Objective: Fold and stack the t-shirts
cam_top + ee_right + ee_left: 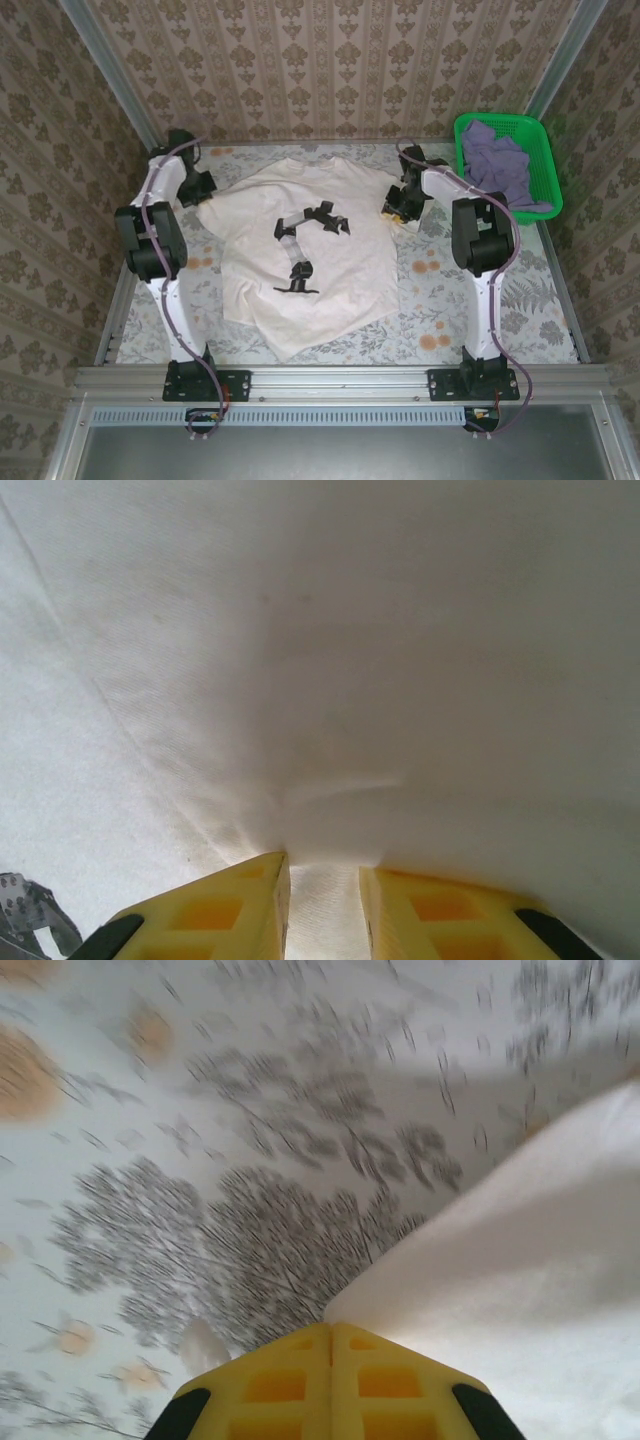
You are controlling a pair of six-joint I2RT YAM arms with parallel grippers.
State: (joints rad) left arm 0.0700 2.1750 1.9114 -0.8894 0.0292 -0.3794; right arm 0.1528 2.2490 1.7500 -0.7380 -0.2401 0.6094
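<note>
- The green plastic mesh basket (548,160) stands at the far right corner of the table (540,320). In it lies the lavender-purple cloth t-shirt (495,160), crumpled in a heap. One part of it hangs over the near rim.
- The cream-white cloth t-shirt (350,270) lies spread flat in the middle of the table, between the two arms. Its black print (325,215) faces up and its collar points to the far wall.
- The left gripper (203,188) is raised a little at the left sleeve of this shirt. In the left wrist view its yellow fingers (275,1385) are pressed together with no gap.
- A corner of the cream cloth (520,1260) comes just to the tips of these fingers. I cannot tell if any cloth is pinched between them.
- The right gripper (398,205) is at the right sleeve. In its wrist view the yellow fingers (215,910) stand a little apart. A fold of the cream cloth fills the narrow gap and touches both, and wrinkles run from it.
- From above, the right arm covers the end of the right sleeve, and the left arm hides its own fingertips.
- The left wrist view is blurred, so the table pattern there is smeared.
- The right wrist view is very close to the cloth, and I cannot make out any edge of the sleeve in it.
</note>
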